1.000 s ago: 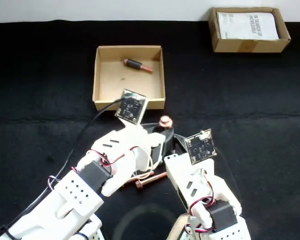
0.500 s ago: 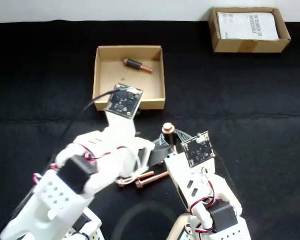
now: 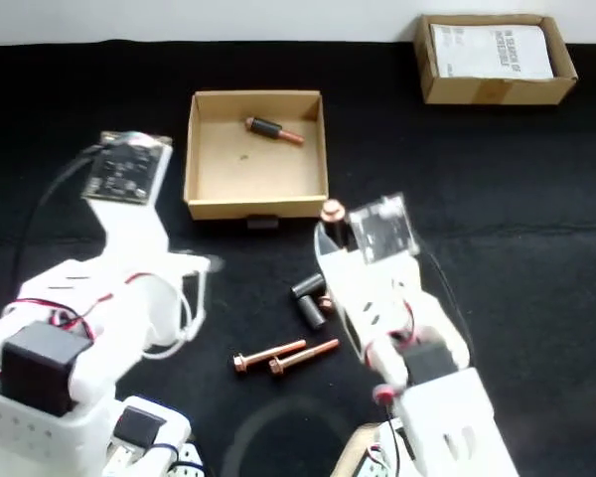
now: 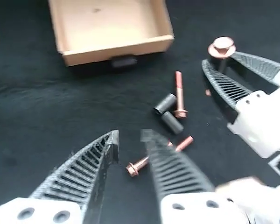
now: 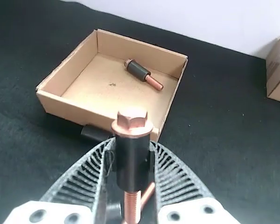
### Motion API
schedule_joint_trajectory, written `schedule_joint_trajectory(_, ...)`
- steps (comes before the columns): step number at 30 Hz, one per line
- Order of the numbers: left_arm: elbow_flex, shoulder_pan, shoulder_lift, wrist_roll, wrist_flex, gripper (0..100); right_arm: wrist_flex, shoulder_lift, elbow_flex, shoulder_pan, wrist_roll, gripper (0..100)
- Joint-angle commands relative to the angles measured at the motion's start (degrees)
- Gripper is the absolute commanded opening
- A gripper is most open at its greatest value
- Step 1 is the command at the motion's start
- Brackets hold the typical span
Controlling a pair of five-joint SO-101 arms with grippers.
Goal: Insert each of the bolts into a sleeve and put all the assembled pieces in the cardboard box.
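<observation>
My right gripper [image 5: 130,161] is shut on a black sleeve with a copper bolt [image 5: 132,122] through it, held upright just in front of the cardboard box [image 5: 84,109]. From above, the bolt head [image 3: 333,211] sits by the box's front right corner. One assembled piece [image 3: 273,129] lies inside the box [image 3: 192,149]. My left gripper [image 4: 130,140] hangs open and empty above two loose bolts [image 4: 139,165]. Two loose sleeves [image 3: 309,298] and a third bolt [image 4: 178,93] lie between the arms. Another sleeve [image 3: 261,223] rests against the box's front wall.
A second cardboard box [image 3: 492,91] with a printed sheet in it stands at the back right. The left arm [image 3: 129,298] stands at the left of the black mat, the right arm [image 3: 397,328] right of centre.
The left arm has swung away to the left from the bolt where both grippers met. The right gripper has carried the sleeved bolt forward towards the box.
</observation>
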Motion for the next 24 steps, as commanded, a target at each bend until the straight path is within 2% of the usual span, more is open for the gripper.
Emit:
schedule_joint_trajectory(1,-1.9,-4.9,-0.5,0.0,0.2,2,-1.8,15.0,-15.1,0.7,2.3,0.7)
schedule_joint_trajectory(5,-1.8,-9.9,-0.5,0.2,-0.4,1,-1.8,30.6,-30.1,-0.8,10.8,0.7)
schedule_joint_trajectory(10,1.9,-20.8,-1.4,-0.1,-6.6,1,-1.6,49.9,-47.7,-2.1,22.1,0.7)
schedule_joint_trajectory(14,9.0,-27.6,-7.0,-0.2,-10.8,1,-1.6,65.0,-59.7,-2.1,30.3,0.7)
schedule_joint_trajectory(24,31.1,-29.6,-18.2,-0.2,-19.8,1,0.7,92.4,-81.1,-2.1,38.7,0.7)
